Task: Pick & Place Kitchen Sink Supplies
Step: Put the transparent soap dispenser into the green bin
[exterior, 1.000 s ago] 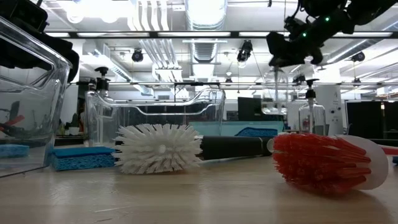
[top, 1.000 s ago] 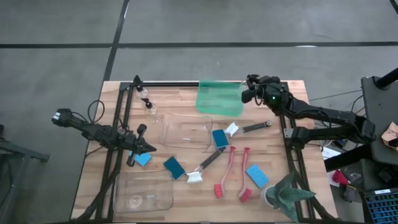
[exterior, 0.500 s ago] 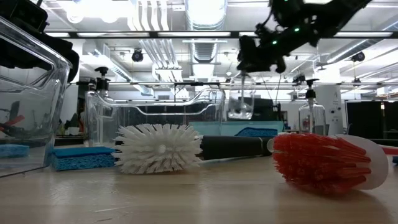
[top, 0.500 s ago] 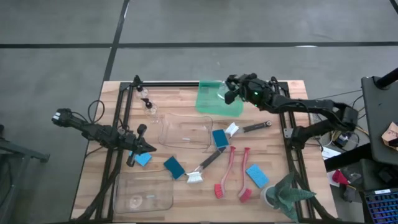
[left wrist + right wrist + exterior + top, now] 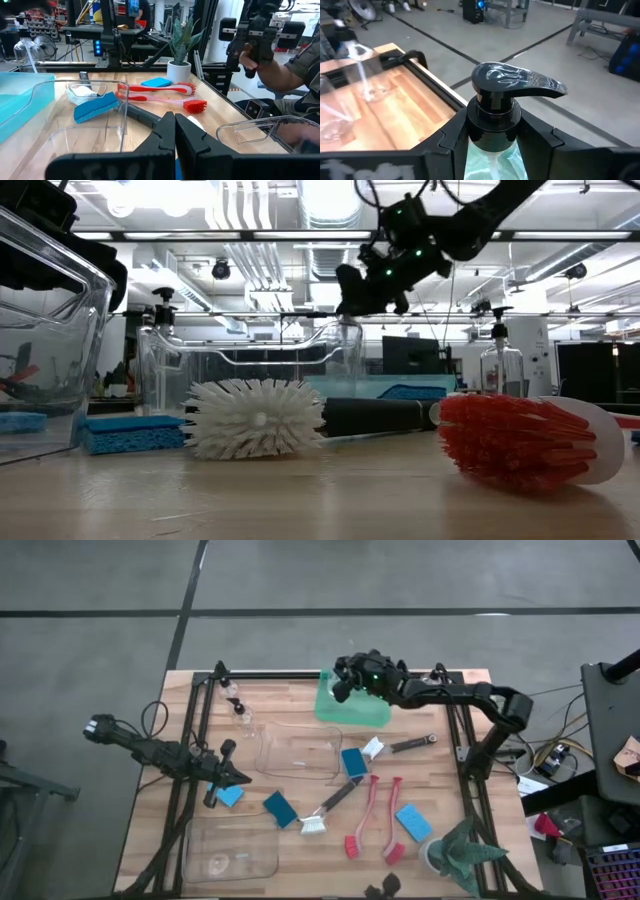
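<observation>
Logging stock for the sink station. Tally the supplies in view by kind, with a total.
Blue sponges: 4
Dish brushes: 4 (2 red, 2 black)
Pump bottles: 4, one held by the right gripper
Total: 12

No legible text or labels anywhere

The right gripper has swung left along the far side of the table, from beyond the right edge of the green tray to over the tray's left part. It carries the pump bottle, clamped at the neck between its fingers. In the low view the bottle now hangs lower, behind the clear bin.
</observation>
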